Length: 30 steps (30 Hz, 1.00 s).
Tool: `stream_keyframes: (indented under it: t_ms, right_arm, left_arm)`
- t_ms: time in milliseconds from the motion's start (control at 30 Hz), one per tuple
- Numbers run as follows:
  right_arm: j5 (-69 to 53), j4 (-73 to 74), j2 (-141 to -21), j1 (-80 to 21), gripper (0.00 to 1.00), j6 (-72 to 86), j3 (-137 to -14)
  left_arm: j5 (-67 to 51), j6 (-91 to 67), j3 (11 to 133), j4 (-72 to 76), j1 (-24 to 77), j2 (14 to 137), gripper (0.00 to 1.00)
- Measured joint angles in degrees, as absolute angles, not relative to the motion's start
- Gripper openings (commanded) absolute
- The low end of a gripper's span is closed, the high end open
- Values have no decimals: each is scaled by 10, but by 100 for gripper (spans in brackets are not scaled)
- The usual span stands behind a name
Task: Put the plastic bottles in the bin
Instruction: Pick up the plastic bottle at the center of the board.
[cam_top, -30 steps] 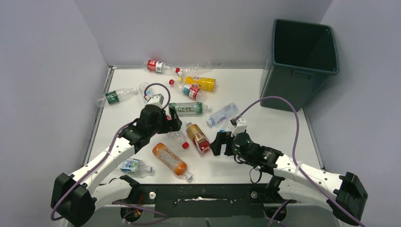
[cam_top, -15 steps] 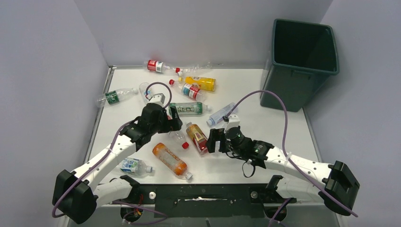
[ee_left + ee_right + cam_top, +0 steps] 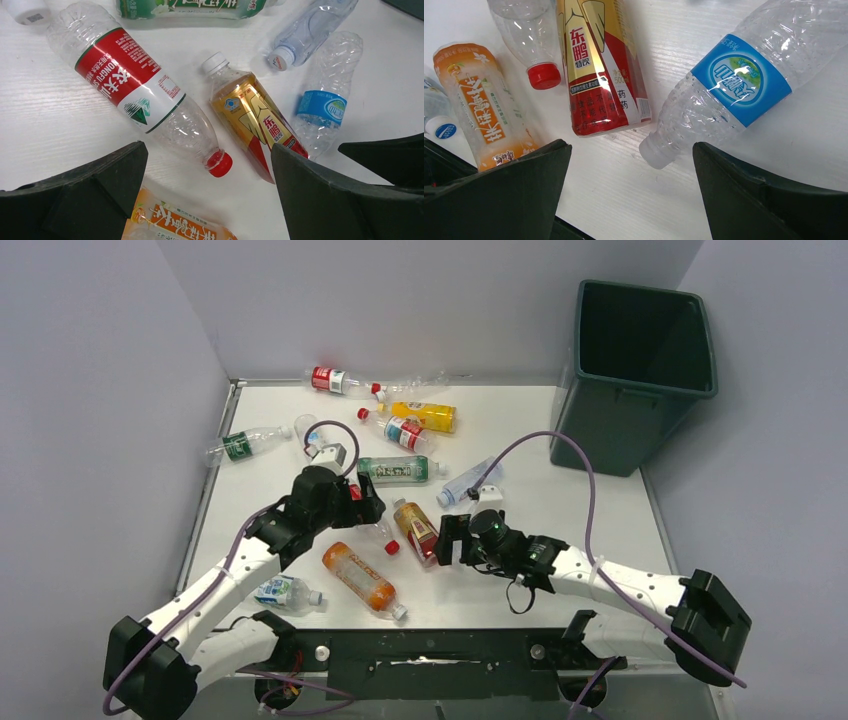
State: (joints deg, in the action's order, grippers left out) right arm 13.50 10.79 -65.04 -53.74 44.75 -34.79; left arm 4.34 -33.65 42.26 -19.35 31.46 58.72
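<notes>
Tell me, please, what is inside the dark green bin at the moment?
Inside the bin only bare, dark inner walls show; no bottle is visible there. Its floor is hidden behind the near wall, so anything lying at the bottom cannot be seen.

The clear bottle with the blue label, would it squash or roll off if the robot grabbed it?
It looks empty, so the blue-label bottle is probably very light. Its thin clear walls look dimpled, so it would likely give under a squeeze. Lying on its side on the smooth white table, it may well roll if nudged from the side.
</notes>
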Motion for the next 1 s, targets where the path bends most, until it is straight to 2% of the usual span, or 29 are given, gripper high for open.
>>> stream_keyframes:
  t_ms: [467, 800, 1000]
  right_arm:
    - [142, 125, -696, -537, 98, 452, -375]
    - [253, 258, -755, -523, 99, 448, -500]
    - [268, 297, -774, -485, 100, 457, -509]
  left_arm:
    - [29, -337, 415, -189, 315, 594, 98]
    - [27, -336, 415, -183, 315, 594, 98]
    - [25, -337, 414, -181, 315, 590, 98]
